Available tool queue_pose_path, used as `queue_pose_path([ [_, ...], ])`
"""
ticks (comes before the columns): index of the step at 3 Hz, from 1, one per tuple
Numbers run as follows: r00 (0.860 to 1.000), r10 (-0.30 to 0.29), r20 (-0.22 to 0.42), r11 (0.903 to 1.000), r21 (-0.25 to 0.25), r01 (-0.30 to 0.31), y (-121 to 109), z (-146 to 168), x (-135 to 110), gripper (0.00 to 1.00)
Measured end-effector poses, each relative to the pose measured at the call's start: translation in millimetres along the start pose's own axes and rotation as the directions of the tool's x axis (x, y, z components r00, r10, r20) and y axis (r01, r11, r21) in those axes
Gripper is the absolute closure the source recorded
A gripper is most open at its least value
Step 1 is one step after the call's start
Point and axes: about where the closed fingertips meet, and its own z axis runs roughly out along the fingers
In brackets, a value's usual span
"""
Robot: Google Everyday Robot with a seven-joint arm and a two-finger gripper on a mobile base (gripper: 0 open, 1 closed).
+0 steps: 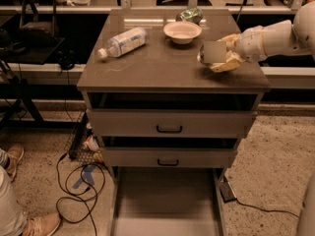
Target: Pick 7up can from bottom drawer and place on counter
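The counter [157, 70] tops the cabinet, and below it the bottom drawer [165, 200] stands pulled out. Over the counter's right side, the pincer [216, 53] grips the 7up can [211, 53] between its fingers, near the white bowl [182, 31].

Jaws hold 7up can [213, 53] at right of counter [147, 69].
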Motion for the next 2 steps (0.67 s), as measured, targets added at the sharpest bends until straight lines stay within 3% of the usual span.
queue_pose_path([
  [1, 0.999, 0.041, -0.016, 0.9987, -0.031, -0.042, -6.1, 15.1, 9.7, 0.51],
  [2, 0.999, 0.043, -0.016, 0.9986, -0.032, -0.043, -7.2, 14.5, 8.5, 0.28],
])
